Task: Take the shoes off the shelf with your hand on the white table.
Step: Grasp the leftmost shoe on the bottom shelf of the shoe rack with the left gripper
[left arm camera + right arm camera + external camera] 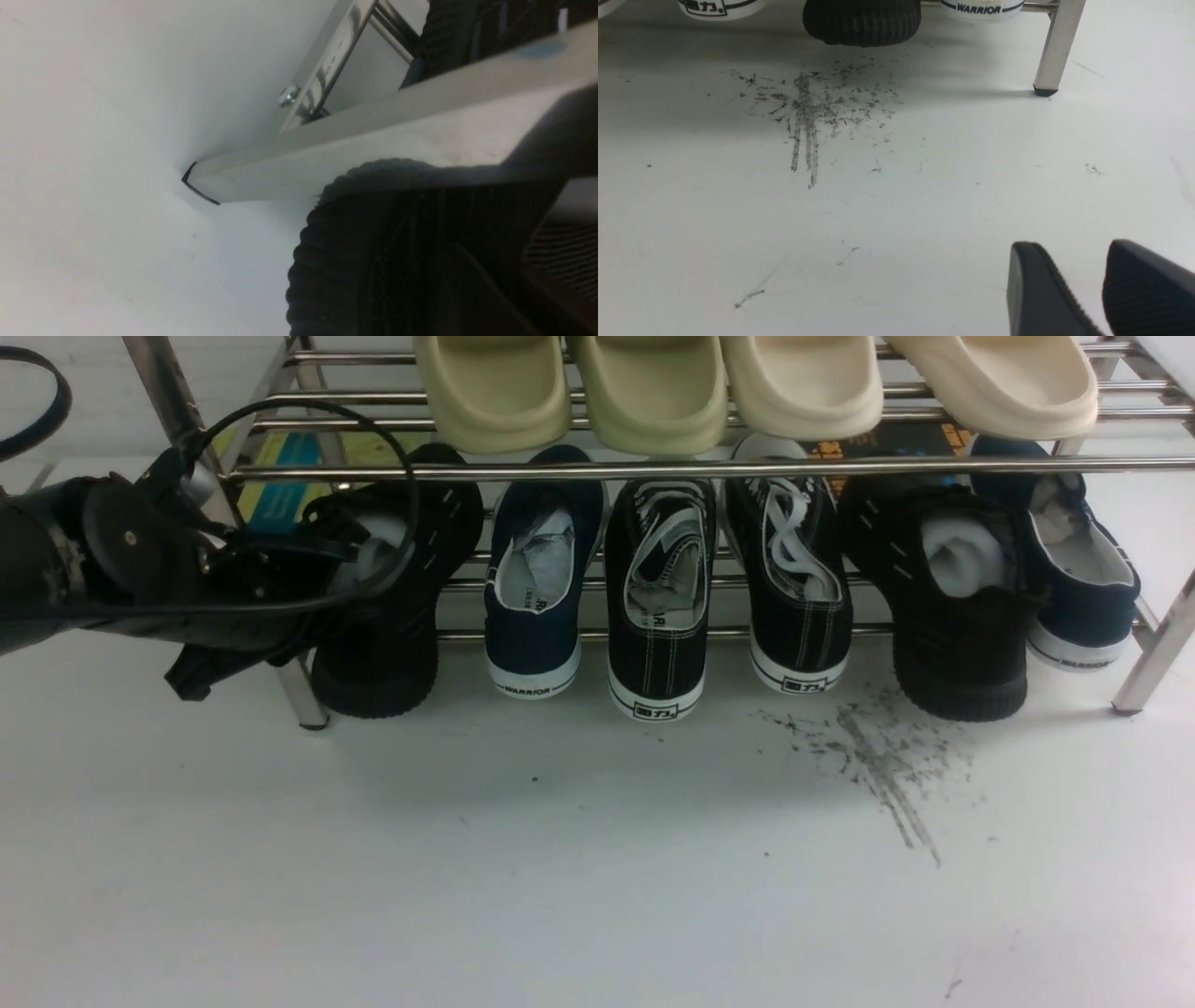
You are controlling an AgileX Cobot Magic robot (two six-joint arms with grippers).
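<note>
Two all-black mesh shoes stand on the lower tier of the chrome shelf (653, 469), heels toward me: one at the left end (392, 616), one toward the right (952, 616). My left gripper (341, 546) reaches in from the left and is shut on the heel collar of the left shoe. In the left wrist view that shoe's ribbed heel (373, 256) fills the space against a ribbed finger pad (565, 261). My right gripper (1069, 247) hovers open over the white table (924, 196), holding nothing, short of the right shoe's heel (861, 21).
Between the mesh shoes stand a navy Warrior shoe (537, 588) and two black canvas shoes (658, 607); another navy shoe (1083, 579) is at the far right. Cream slippers (653, 387) fill the upper tier. Scuff marks (878, 756) and the shelf legs (1057, 46) are on the table.
</note>
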